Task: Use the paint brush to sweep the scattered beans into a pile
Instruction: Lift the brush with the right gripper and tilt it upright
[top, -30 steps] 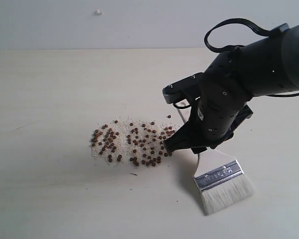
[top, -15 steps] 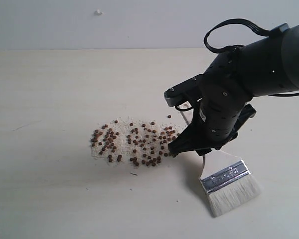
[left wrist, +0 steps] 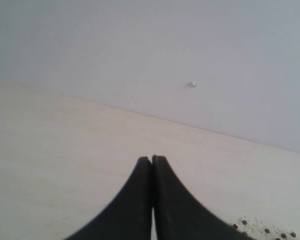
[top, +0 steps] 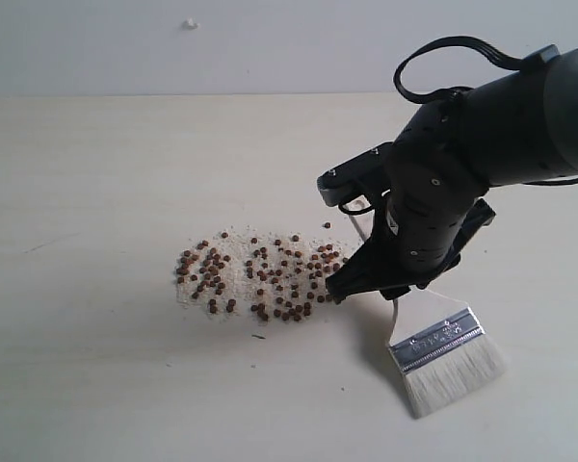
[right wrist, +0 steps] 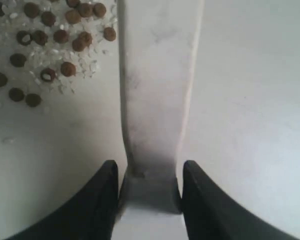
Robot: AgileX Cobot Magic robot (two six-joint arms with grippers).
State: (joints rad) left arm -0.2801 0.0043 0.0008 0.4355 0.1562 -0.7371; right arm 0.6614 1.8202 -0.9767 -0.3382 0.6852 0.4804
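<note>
On the pale wooden tabletop [top: 96,192], in the exterior view, the black right gripper [top: 371,287] points down and pinches the handle of a wide flat paint brush [top: 435,339] with a pale wooden handle, silver metal ferrule and white bristles. The brush head sticks out below and to one side of the gripper, and the bristle tips seem to rest on the table. On the gripper's other side, just beside one fingertip, lie the tiny round reddish-brown beans [top: 255,274], spread in a loose oval patch over whitish grainy crumbs. In the left wrist view, the black left gripper [left wrist: 152,159] has its two fingers pressed together with nothing between them, held above bare table. A few beans [left wrist: 270,231] show well off to one side, and a plain grey wall [left wrist: 140,50] stands ahead. In the right wrist view, the right gripper [right wrist: 149,172] clamps the paint brush [right wrist: 157,90] from both sides, with the handle running straight out beyond the fingertips. The beans [right wrist: 50,40] and crumbs lie close beside the handle, ahead of one finger.
</note>
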